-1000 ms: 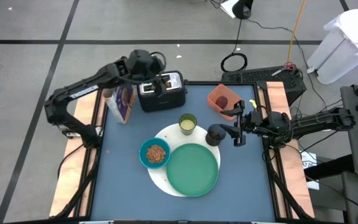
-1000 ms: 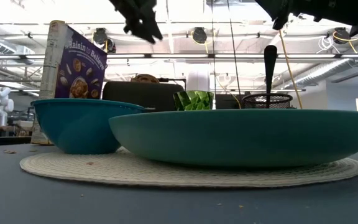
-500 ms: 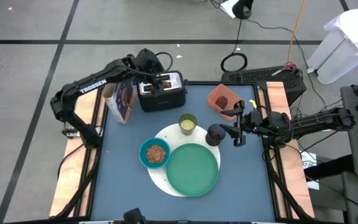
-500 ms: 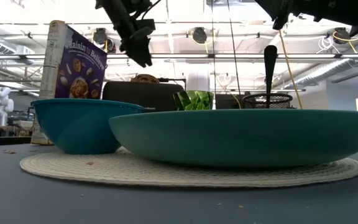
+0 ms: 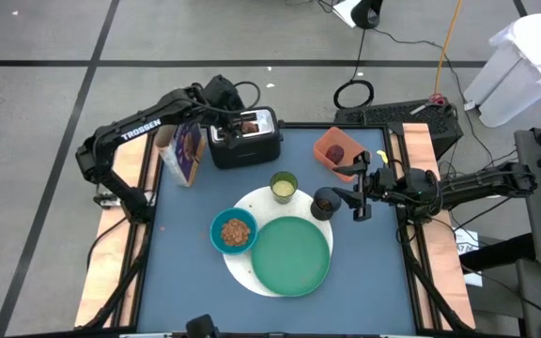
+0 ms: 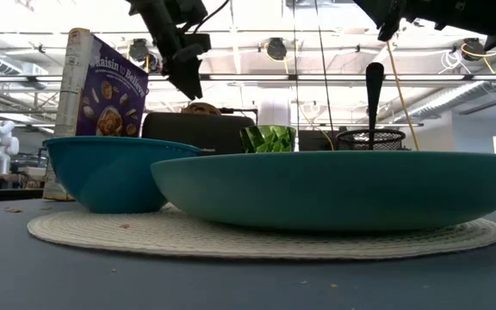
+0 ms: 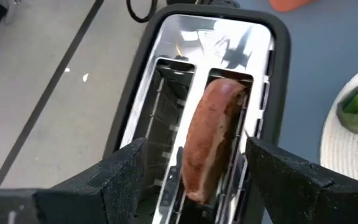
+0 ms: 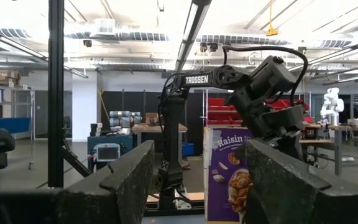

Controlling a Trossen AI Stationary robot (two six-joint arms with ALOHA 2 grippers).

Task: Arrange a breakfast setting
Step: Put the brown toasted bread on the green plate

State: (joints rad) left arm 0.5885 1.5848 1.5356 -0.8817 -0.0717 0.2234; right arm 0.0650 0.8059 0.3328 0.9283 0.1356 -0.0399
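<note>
Two wide-spread fingers of the left gripper (image 7: 191,180) hang over the toaster (image 5: 243,138), straddling the bagel (image 7: 209,140) (untouched), while the right gripper (image 5: 359,193) waits open.

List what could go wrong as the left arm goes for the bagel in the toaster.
1. The left gripper hangs open over the brown bagel, which stands on edge in one slot of the silver toaster; a finger may catch the slot's rim.
2. Only the bagel's top sticks out, so a shallow grip might slip.
3. The cereal box stands right beside the toaster and could be knocked by the arm.
</note>
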